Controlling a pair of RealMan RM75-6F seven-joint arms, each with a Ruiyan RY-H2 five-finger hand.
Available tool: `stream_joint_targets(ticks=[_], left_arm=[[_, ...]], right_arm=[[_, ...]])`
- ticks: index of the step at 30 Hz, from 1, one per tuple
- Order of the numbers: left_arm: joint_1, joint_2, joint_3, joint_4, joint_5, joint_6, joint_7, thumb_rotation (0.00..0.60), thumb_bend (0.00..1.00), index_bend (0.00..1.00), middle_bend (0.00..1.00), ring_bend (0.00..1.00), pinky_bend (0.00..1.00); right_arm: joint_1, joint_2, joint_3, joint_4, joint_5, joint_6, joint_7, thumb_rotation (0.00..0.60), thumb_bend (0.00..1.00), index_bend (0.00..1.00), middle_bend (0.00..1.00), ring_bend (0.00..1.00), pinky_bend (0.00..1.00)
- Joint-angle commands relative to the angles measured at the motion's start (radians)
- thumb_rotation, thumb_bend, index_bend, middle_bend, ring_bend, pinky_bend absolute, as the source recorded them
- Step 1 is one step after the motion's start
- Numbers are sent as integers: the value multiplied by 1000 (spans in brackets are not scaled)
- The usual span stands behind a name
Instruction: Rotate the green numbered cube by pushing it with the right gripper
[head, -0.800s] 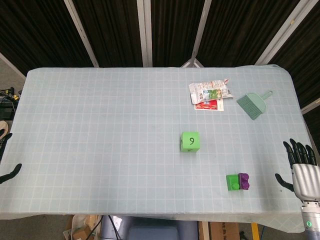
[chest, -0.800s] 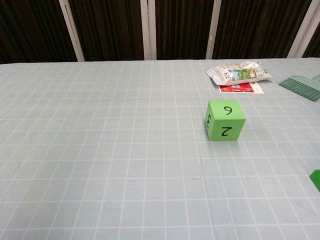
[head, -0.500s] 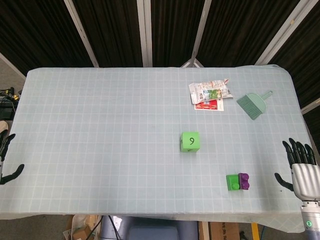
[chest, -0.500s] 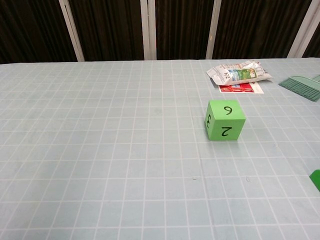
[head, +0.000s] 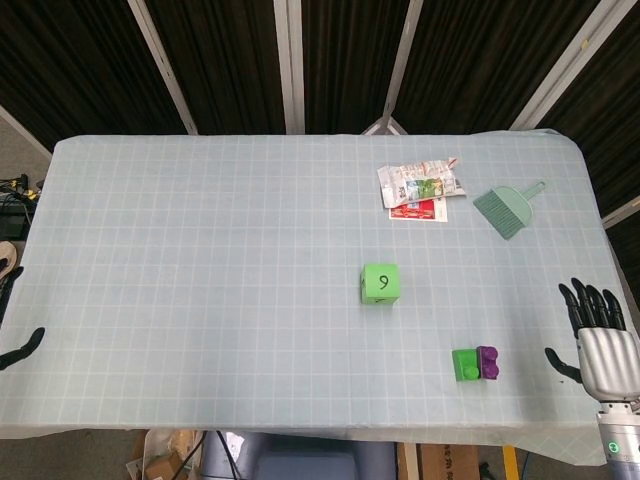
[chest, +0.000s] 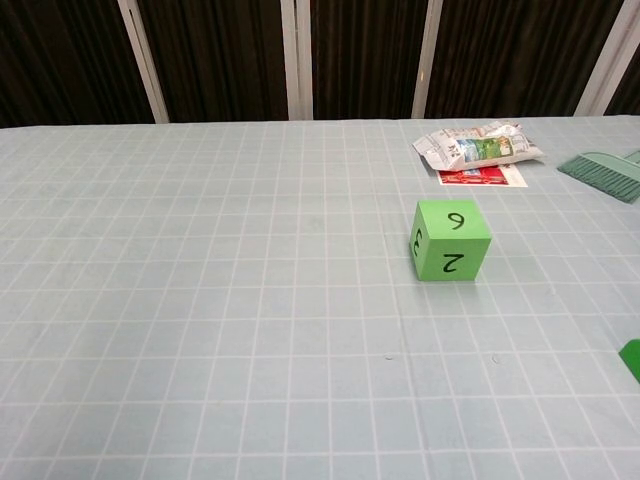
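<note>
Green numbered cube (head: 380, 283) is sitting flat on the worktop (head: 200, 280), right of centre, nothing touching it. Top face is showing a 6 or 9 (can't tell which), near face a 2 in the chest view. Looks light and rigid, probably foam or plastic, so it should be sliding easily on the gridded cloth; risk is it skidding or tipping rather than turning. Best contact: push low on a side face, off-centre near a vertical edge, so it's spinning in place. Right robot hand (head: 600, 335) is hanging off the near right edge, fingers spread wide, holding nothing, well apart from the cube. Green and purple block (head: 475, 363) is lying between the two, nearer the hand. Left robot hand (head: 20, 347) is barely showing at the left edge; can't tell its state. Snack packets (head: 420, 187) and a small brush (head: 506, 209) are lying far right.
</note>
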Motion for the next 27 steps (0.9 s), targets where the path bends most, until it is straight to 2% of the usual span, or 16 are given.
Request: stream_joint_targets(ticks=[1, 4, 6, 9, 12, 16, 20, 24, 27], left_arm=[[2, 4, -2, 1, -8, -4, -11, 600, 335, 113, 0, 0, 82], [-5, 4, -10, 2, -34, -26, -13, 600, 335, 113, 0, 0, 82], [-8, 5, -9, 1, -32, -30, -13, 600, 335, 112, 0, 0, 82], [-6, 3, -5, 0, -22, -25, -9, 600, 335, 112, 0, 0, 82], [-6, 3, -4, -2, -24, -26, -7, 600, 335, 112, 0, 0, 82], [-7, 4, -8, -1, -33, -31, -8, 600, 335, 111, 0, 0, 82], [-9, 5, -9, 0, -38, -35, -9, 600, 335, 111, 0, 0, 82], [-8, 6, -10, 0, -38, -34, -10, 600, 335, 111, 0, 0, 81], [-9, 6, -11, 1, -43, -38, -11, 600, 335, 111, 0, 0, 81]], right_arm=[[12, 7, 11, -9, 10, -20, 28, 600, 239, 49, 58, 25, 0], [48, 30, 32, -27, 17, -66, 21, 600, 239, 61, 127, 101, 2], [75, 57, 42, -55, 30, -108, -16, 600, 239, 68, 226, 226, 82], [126, 115, 58, -126, 73, -202, -98, 600, 239, 90, 455, 459, 380], [191, 182, 80, -212, 155, -325, -196, 600, 244, 112, 587, 581, 552], [296, 241, 116, -305, 313, -470, -355, 600, 298, 118, 667, 649, 612], [392, 253, 142, -355, 492, -548, -473, 600, 427, 135, 761, 729, 666], [484, 239, 139, -373, 653, -596, -570, 600, 587, 160, 818, 781, 674], [557, 216, 122, -376, 761, -624, -638, 600, 624, 161, 820, 783, 674]])
